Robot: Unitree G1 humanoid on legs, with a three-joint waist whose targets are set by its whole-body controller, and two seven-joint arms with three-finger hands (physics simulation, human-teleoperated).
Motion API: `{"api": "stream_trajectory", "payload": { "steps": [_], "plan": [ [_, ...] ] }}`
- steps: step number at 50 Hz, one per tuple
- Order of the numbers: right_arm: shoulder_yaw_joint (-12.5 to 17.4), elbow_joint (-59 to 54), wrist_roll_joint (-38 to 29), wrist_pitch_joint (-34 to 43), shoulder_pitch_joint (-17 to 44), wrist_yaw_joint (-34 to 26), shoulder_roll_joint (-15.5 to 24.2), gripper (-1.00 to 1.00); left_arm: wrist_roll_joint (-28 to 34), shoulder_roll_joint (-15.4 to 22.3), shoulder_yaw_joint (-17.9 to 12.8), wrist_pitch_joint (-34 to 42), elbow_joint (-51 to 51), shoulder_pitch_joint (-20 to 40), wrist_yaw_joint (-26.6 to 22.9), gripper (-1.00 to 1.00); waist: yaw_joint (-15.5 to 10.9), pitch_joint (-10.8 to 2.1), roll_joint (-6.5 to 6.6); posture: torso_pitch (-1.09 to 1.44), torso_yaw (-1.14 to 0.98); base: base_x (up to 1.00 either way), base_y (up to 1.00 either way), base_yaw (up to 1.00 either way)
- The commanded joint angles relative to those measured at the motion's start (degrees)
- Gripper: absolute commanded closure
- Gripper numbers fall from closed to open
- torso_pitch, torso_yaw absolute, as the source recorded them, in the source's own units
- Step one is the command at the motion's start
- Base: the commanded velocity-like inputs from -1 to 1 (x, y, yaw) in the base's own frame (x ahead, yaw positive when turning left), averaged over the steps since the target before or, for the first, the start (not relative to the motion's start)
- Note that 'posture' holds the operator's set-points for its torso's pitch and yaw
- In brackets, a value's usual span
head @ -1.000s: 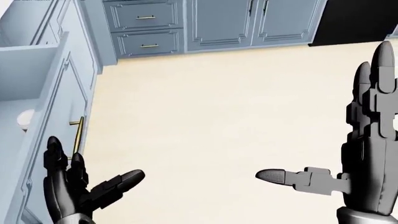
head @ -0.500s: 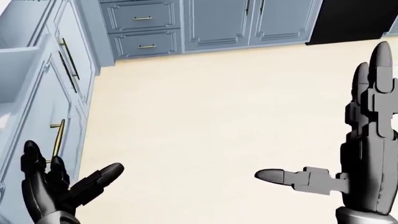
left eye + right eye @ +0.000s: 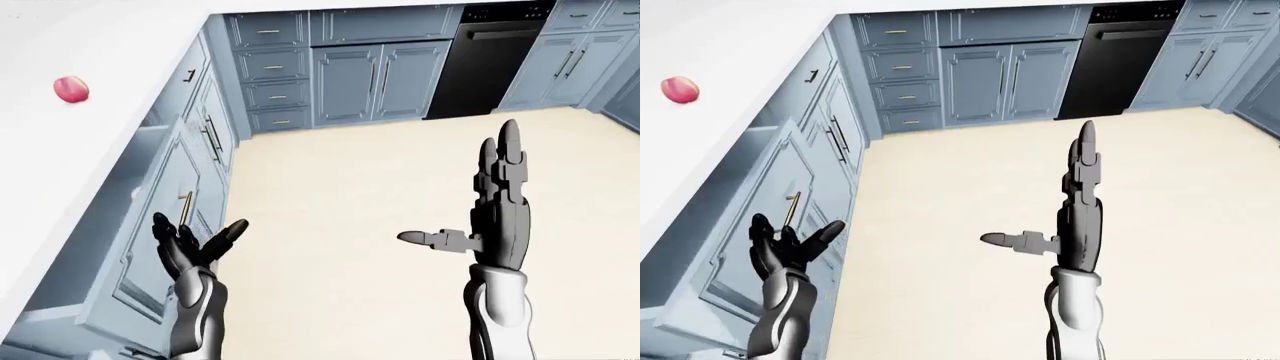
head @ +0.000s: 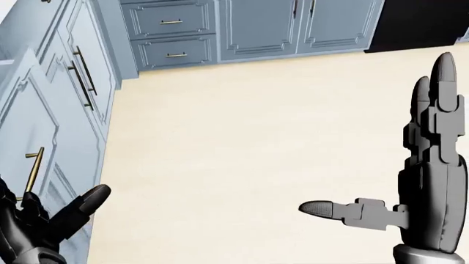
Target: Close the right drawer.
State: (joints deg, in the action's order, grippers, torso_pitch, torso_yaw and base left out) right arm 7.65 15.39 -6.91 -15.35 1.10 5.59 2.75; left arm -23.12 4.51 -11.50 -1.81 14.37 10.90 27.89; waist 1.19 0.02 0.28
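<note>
Left hand, fingers spread, beside the open drawer and its brass handle; right hand splayed, idle; risk: glancing push skews the front.

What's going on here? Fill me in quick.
A simulated humanoid stands in a blue kitchen, facing a pulled-out drawer under the white counter at the left of the left-eye view. Its left hand is open, right by the drawer's brass handle but not gripping it. Its right hand is raised over the floor, fingers straight up, thumb out, holding nothing. A pink object sits on the counter. The drawer is not yet closed.
</note>
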Motion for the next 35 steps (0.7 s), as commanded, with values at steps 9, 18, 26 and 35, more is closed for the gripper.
{"api": "stream_trajectory", "payload": {
  "steps": [9, 18, 26, 35],
  "plan": [
    [-0.1, 2.3, -0.1, -0.9, 1.1, 0.2, 0.2, -1.00, -2.1, 2.4, -3.3, -1.0, 0.7, 1.3, 2.6, -1.00, -0.4, -0.76, 0.06, 0.00, 0.00, 0.00, 0.00, 0.00],
    [0.1, 1.3, 0.0, -1.8, 1.1, 0.1, 0.3, -1.00, -3.1, 3.5, -4.4, -1.4, 1.5, 1.7, 2.9, -1.00, -0.4, -0.74, 0.14, 0.00, 0.00, 0.00, 0.00, 0.00],
    [0.1, 1.4, -0.1, -1.8, 1.0, 0.1, 0.3, -1.00, -4.5, 4.9, -5.6, -2.1, 3.3, 2.3, 3.0, -1.00, -0.4, -0.60, 0.26, 0.00, 0.00, 0.00, 0.00, 0.00],
    [0.0, 1.6, -0.2, -1.6, 0.9, 0.1, 0.3, -1.00, -6.4, 6.7, -7.0, -4.3, 6.4, 3.3, 3.0, -1.00, -0.3, -0.54, 0.42, 0.00, 0.00, 0.00, 0.00, 0.00]
  ]
}}
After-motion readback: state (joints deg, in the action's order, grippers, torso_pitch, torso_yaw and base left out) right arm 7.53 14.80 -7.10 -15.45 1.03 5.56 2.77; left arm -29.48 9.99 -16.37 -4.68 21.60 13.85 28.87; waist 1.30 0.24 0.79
